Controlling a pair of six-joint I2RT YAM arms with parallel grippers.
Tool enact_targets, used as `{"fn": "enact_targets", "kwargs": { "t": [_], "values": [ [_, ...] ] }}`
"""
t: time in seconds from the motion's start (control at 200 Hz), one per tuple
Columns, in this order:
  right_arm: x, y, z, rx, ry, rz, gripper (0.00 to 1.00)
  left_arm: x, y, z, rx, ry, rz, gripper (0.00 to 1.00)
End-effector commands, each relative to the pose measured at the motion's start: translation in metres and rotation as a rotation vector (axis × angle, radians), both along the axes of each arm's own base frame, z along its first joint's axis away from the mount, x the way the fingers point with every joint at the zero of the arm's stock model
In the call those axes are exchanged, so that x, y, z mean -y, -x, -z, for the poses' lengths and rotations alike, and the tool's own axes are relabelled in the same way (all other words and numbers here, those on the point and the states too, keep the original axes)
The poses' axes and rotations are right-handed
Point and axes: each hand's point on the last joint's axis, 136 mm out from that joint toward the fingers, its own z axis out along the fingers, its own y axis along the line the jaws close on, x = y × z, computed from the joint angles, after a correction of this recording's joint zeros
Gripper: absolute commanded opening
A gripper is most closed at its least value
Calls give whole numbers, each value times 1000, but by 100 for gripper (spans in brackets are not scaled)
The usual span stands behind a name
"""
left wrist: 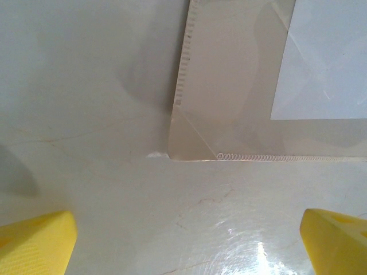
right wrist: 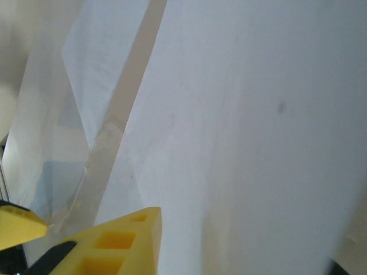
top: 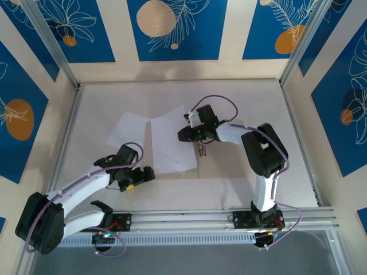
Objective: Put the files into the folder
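Tan folder [left wrist: 229,86] points its corner at the spread left gripper [left wrist: 186,229], likely for pinning; the slightly parted right gripper [right wrist: 80,229] tends the sheet [left wrist: 321,57].

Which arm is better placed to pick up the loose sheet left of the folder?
Left, probably: the left claw is open and near the loose sheet, by the folder's corner, while the right claw is over the middle of the folder.

two white files [top: 127,133] lie flat, one overlapping the pale folder [left wrist: 229,86].
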Motion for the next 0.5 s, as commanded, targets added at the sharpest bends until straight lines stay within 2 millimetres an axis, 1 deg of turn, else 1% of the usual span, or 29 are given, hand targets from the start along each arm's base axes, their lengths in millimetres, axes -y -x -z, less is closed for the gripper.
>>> {"fn": "enact_targets", "kwargs": {
  "t": [0.0, 0.08, 0.155, 0.265, 0.375, 0.465, 0.495],
  "values": [
    [-1, -7, -4, -20, -32, -16, 32, -7, 7, 2, -19, -17, 5, 100],
    [0, -14, -4, -24, -42, -15, 33, -8, 8, 2, -16, -20, 1, 100],
    [2, -24, -4, -14, -46, -7, 34, -10, 9, 2, -11, -19, -2, 100],
    [3, -40, -3, -1, -69, -1, 35, -6, 6, -2, 49, 12, 21, 100],
    [-1, -55, -8, 9, -96, 8, 35, 4, -6, -23, 176, 84, 61, 100],
    [-7, -62, -12, 25, -103, -15, 33, 13, -24, -46, 333, 138, 94, 100],
    [-8, -65, -13, 33, -97, -16, 33, 14, -29, -51, 380, 142, 104, 100]
  ]
}}
